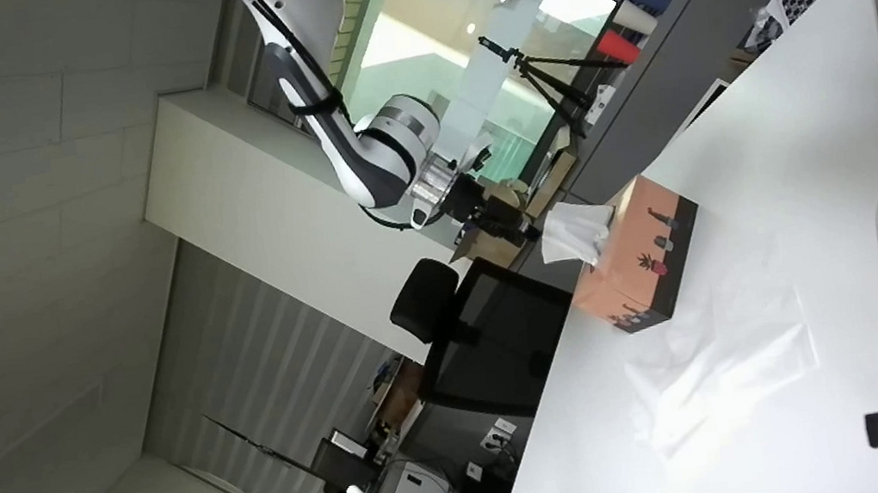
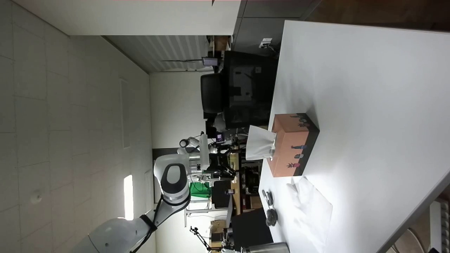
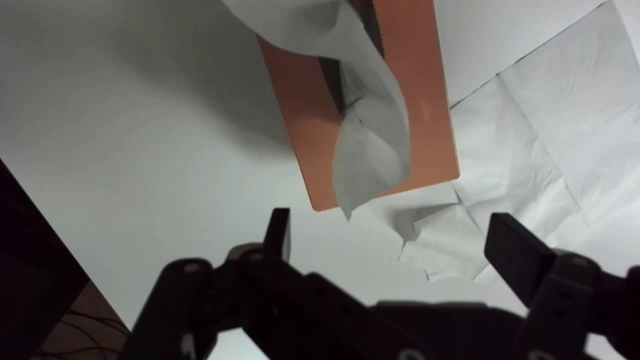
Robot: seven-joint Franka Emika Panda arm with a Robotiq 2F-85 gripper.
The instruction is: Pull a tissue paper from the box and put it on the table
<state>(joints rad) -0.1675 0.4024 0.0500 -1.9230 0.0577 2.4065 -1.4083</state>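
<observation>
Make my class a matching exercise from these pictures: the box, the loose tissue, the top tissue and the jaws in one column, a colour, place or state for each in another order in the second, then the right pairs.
Column 1
1. box
2. loose tissue
3. top tissue
4. jaws

Column 2
A. sticking out of the box
B. apart, gripping nothing
C. orange, with a dark band along the bottom
D. spread on the table

Right pairs: 1-C; 2-D; 3-A; 4-B
</observation>
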